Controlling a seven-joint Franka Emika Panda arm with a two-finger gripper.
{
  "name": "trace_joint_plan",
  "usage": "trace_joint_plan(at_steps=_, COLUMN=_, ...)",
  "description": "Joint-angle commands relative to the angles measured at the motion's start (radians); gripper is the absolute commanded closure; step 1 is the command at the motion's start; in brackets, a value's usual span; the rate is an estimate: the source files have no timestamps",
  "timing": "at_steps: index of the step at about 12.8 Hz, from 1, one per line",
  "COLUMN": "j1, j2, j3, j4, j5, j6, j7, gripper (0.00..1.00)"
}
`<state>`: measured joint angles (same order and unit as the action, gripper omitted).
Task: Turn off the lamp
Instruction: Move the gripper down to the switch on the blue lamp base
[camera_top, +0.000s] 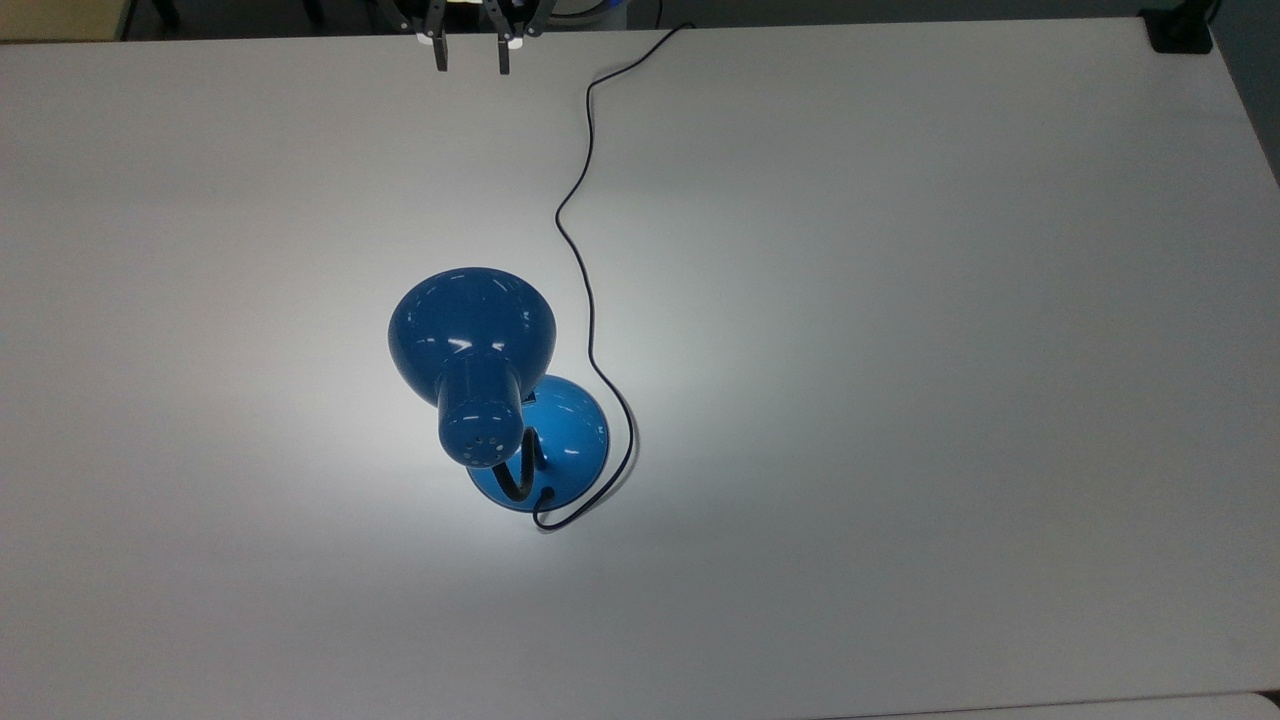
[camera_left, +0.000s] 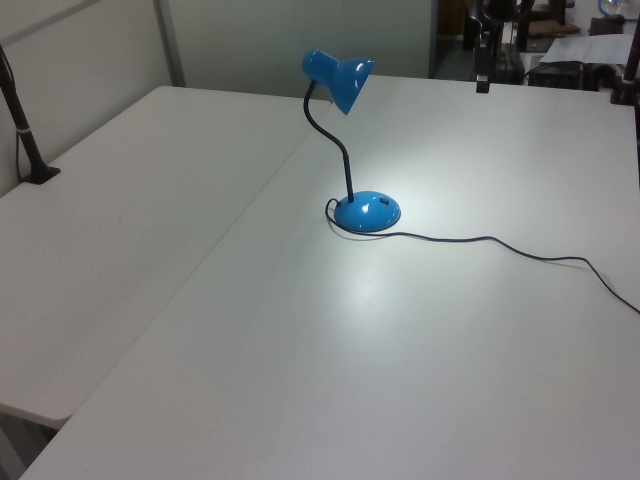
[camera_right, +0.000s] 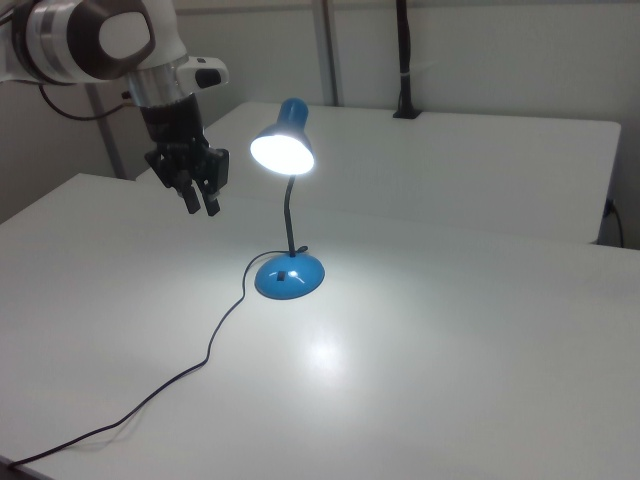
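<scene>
The lamp (camera_top: 470, 335) is glossy blue, with a bell shade, a black gooseneck and a round base (camera_top: 570, 435), and it stands mid-table. It is lit: the shade's mouth (camera_right: 282, 150) glows and a bright pool lies on the table around the base (camera_right: 290, 276). Its thin black cord (camera_top: 585, 300) runs to the far edge in the top view. My gripper (camera_top: 471, 58) hangs above that far edge, well away from the lamp. It is open with a narrow gap and holds nothing. It also appears in the right view (camera_right: 201, 207), left of the shade, and in the left view (camera_left: 482, 78).
The white table (camera_top: 900, 400) is bare around the lamp. A second table joins it along a seam (camera_left: 250, 200). A black clamped post (camera_left: 28, 140) stands on that table's edge, and a black clamp (camera_top: 1178, 35) sits at the top view's upper right corner.
</scene>
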<state>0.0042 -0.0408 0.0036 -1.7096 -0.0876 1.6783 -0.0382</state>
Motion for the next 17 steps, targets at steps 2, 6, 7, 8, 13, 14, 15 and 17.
trace_joint_plan(at_steps=2, j1=0.0, j2=-0.007, j3=0.004, j4=-0.005, j5=0.005, j6=-0.022, j7=-0.029, gripper=1.0)
trace_joint_plan(at_steps=6, j1=0.007, j2=0.036, j3=0.004, j4=-0.008, j5=0.008, j6=0.024, j7=-0.04, gripper=1.0)
trace_joint_plan(at_steps=7, j1=0.008, j2=0.05, j3=0.004, j4=-0.012, j5=0.008, j6=0.047, j7=-0.04, gripper=1.0)
trace_joint_plan(at_steps=8, j1=0.008, j2=0.079, j3=0.004, j4=-0.01, j5=0.008, j6=0.066, j7=-0.04, gripper=1.0)
trace_joint_plan(at_steps=13, j1=0.01, j2=0.202, j3=0.006, j4=-0.007, j5=0.014, j6=0.225, j7=-0.04, gripper=1.0)
trace_joint_plan(at_steps=14, j1=0.011, j2=0.225, j3=0.009, j4=-0.007, j5=0.015, j6=0.254, j7=-0.04, gripper=1.0)
trace_joint_plan(at_steps=15, j1=0.016, j2=0.252, j3=0.01, j4=-0.007, j5=0.016, j6=0.285, j7=-0.04, gripper=1.0)
trace_joint_plan(at_steps=17, j1=0.027, j2=0.326, j3=0.009, j4=-0.007, j5=0.014, j6=0.389, j7=-0.039, gripper=1.0)
